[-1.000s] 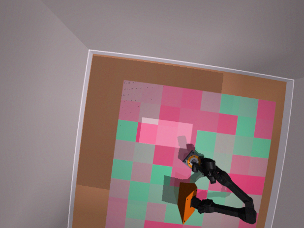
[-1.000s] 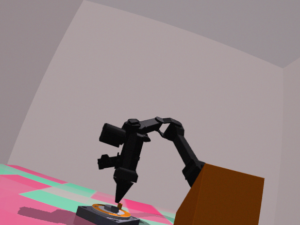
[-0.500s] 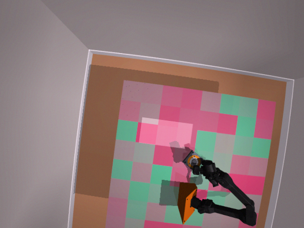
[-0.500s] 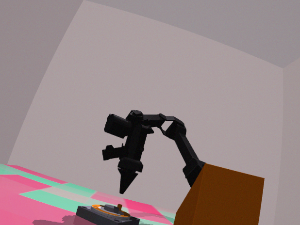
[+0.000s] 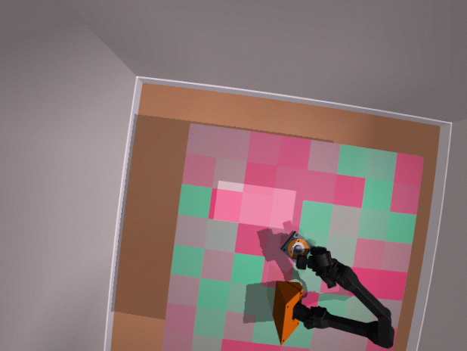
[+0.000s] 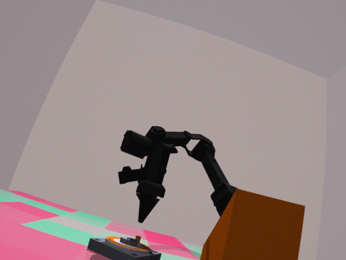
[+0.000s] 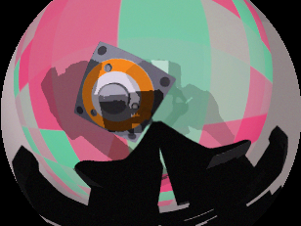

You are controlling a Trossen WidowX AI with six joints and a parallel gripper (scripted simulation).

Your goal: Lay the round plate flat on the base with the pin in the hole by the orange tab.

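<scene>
The dark square base [image 5: 290,240] [image 6: 96,245] [image 7: 163,92] carries the round orange plate [image 5: 291,247] [image 6: 143,247] [image 7: 88,92], which has a pale inner ring around the grey post [image 6: 127,241] [image 7: 113,92]. The orange tab [image 6: 138,239] stands up on the plate beside the post. Small round marks show on the plate's ring in the wrist view; I cannot tell which is the hole or whether the pin is in it. Whether the plate lies fully flat is also unclear. My gripper [image 6: 140,222] [image 7: 155,125] is shut and empty, above the plate and touching nothing.
The orange wedge-shaped block [image 5: 289,315] [image 6: 263,227] stands at the arm's mount, beside the base. The black arm [image 5: 366,293] [image 6: 214,168] bends over from there. A raised pale edge [image 5: 446,166] borders the table. Shadows fall across the checkered mat [image 5: 189,200].
</scene>
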